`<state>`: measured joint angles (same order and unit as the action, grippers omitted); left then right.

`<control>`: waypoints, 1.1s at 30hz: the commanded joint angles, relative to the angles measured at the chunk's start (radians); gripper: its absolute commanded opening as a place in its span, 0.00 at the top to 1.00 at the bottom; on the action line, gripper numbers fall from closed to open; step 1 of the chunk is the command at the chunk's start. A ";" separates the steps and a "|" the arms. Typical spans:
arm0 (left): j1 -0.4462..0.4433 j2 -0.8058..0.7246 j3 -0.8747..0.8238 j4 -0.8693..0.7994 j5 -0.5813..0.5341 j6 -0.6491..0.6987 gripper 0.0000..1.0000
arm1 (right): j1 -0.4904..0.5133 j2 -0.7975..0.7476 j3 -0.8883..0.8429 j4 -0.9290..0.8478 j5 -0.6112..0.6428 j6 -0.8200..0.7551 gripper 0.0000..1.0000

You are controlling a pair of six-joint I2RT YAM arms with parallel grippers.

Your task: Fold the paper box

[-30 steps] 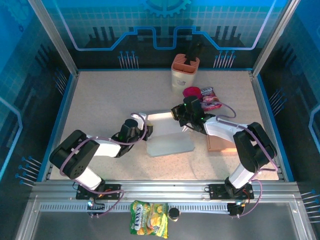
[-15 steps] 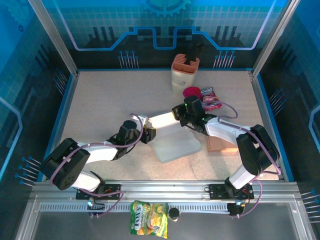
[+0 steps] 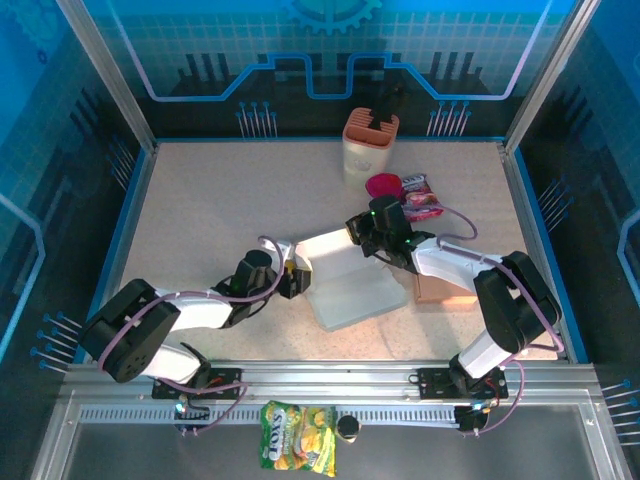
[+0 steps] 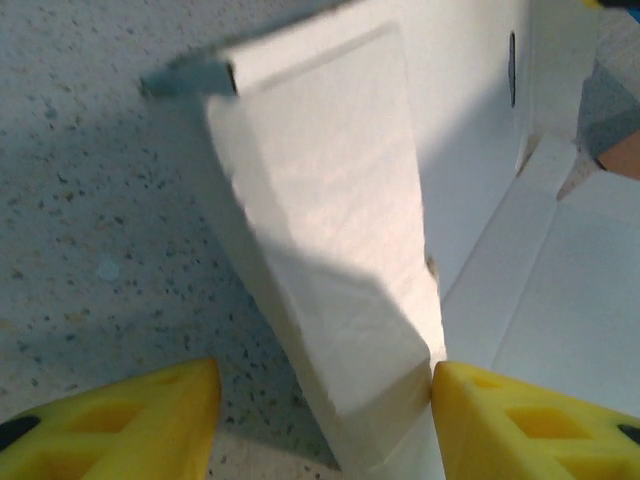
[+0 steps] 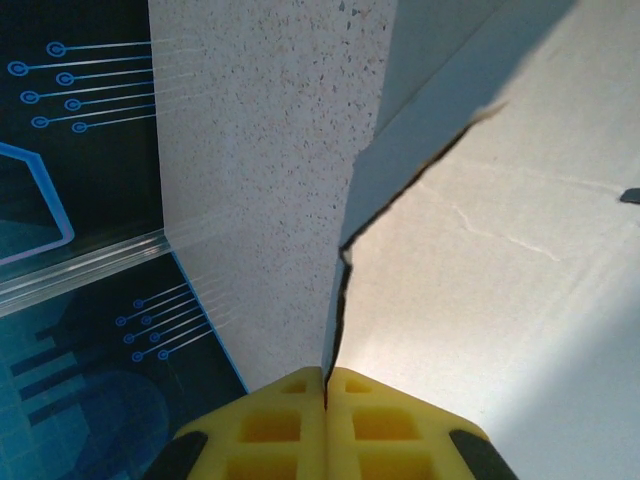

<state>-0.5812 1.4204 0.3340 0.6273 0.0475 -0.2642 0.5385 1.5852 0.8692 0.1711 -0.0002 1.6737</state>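
On the left, the left claw [image 3: 293, 280] lies low on the counter [image 3: 200, 200] at the far-left corner of the paper box [image 3: 350, 285]. In the wrist view its yellow fingers [image 4: 130, 420] are spread, one to each side of a raised side flap [image 4: 330, 250]. There is a clear gap on the left side, so it grips nothing.

The box sits mid-counter between the two arms. It is white creased card, with its large base panel lying flat and a long panel tilted up along the far edge. At that far edge the right claw [image 3: 358, 232] is pressed together, pinching the card's thin edge.

I judge the fold to be at an early stage: a panel or two are lifted, but no walls are locked and no flaps tucked.
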 commanded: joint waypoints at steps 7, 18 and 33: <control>-0.019 -0.005 -0.022 0.059 0.033 -0.027 0.48 | 0.007 -0.036 -0.024 -0.015 0.021 -0.019 1.00; -0.019 0.073 0.054 0.036 -0.021 -0.030 0.66 | 0.017 -0.038 -0.046 0.016 0.016 -0.008 1.00; -0.114 0.058 0.156 -0.211 -0.331 -0.097 0.86 | 0.057 -0.060 -0.060 0.027 0.054 0.002 1.00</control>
<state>-0.6720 1.4853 0.4435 0.5026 -0.1642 -0.3389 0.5571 1.5562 0.8303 0.2024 0.0563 1.6749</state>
